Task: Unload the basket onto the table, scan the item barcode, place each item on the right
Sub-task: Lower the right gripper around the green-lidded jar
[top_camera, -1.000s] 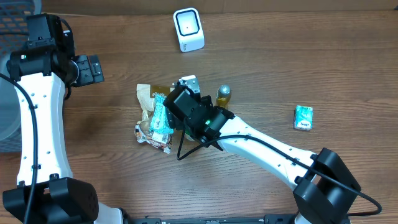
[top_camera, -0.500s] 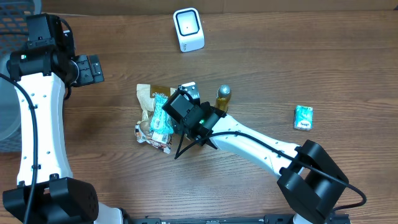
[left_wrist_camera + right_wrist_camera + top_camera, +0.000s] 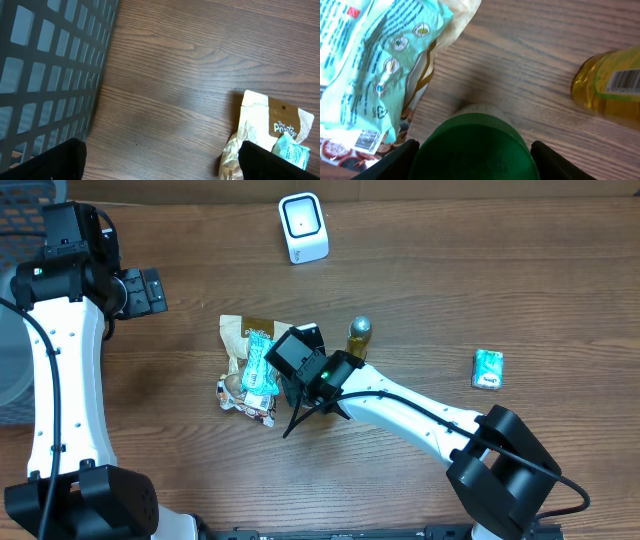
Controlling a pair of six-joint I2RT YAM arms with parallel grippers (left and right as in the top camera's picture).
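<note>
While the right claw (image 3: 475, 161) straddles the green cap (image 3: 477, 142), grip uncertain, a slip could knock the yellow bottle (image 3: 607, 85) beyond; left claw (image 3: 165, 162) wide.

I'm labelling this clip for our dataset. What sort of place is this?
Probably a mock checkout station: a white barcode scanner stands on the wooden table, packaged snacks lie heaped mid-table, and a dark mesh basket sits at the left.

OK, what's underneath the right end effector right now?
A round green cap, seen from above, lies between the fingers of the right end effector. The cap hides whatever container is beneath it; overhead, the arm covers it.
</note>
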